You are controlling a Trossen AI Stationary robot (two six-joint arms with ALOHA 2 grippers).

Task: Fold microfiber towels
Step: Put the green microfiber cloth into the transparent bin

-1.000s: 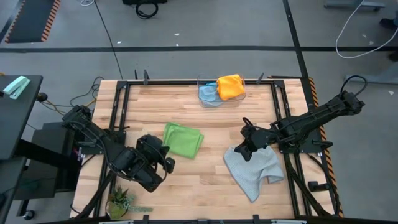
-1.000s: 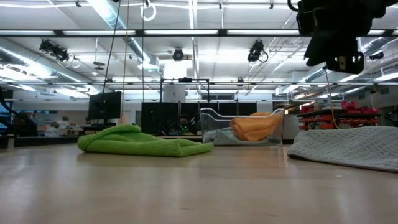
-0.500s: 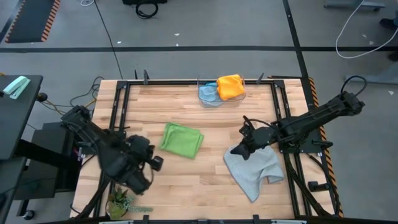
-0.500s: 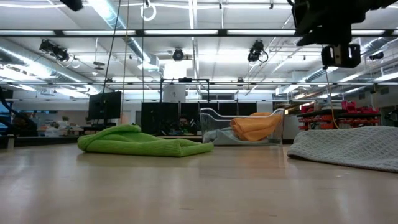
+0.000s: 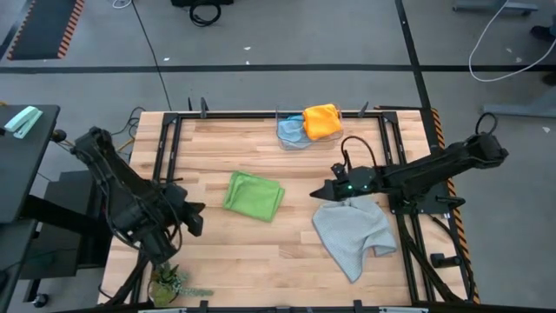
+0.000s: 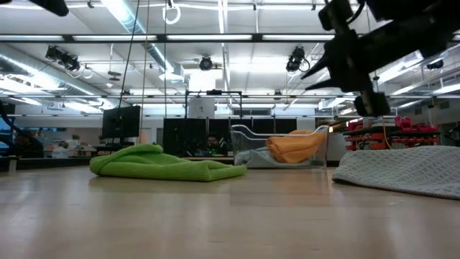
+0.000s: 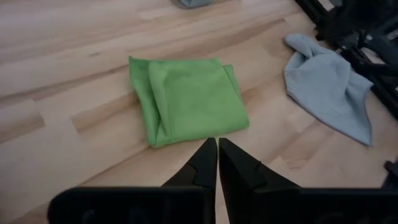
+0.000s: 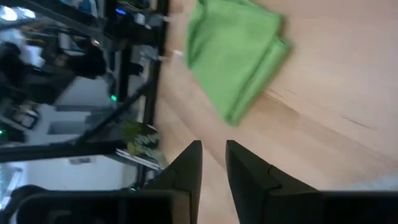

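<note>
The bright green towel (image 5: 254, 195) lies folded flat on the table left of centre; it also shows in the left wrist view (image 7: 186, 99) and the right wrist view (image 8: 236, 53). The light grey towel (image 5: 354, 235) lies crumpled at the near right. The yellow-orange towel (image 5: 322, 121) and the light blue towel (image 5: 291, 130) lie in a clear bin at the far edge. My left gripper (image 5: 193, 217) is shut and empty near the table's left edge. My right gripper (image 5: 320, 194) hangs above the grey towel's far corner, pointing toward the table's left, its fingers (image 8: 189, 165) a narrow gap apart and empty.
The clear bin (image 6: 248, 144) stands at the far edge, right of centre. A small green plant (image 5: 169, 283) stands at the near left corner. Dark frame rails (image 5: 169, 148) run along the table's left and right sides. Bare wood lies between the green and grey towels.
My left gripper has drawn back from beside the green towel toward the table's left edge. My right gripper has kept about the same height over the grey towel's far corner and tipped from pointing down to nearly level, toward the table's left. Both towels lie as before.
</note>
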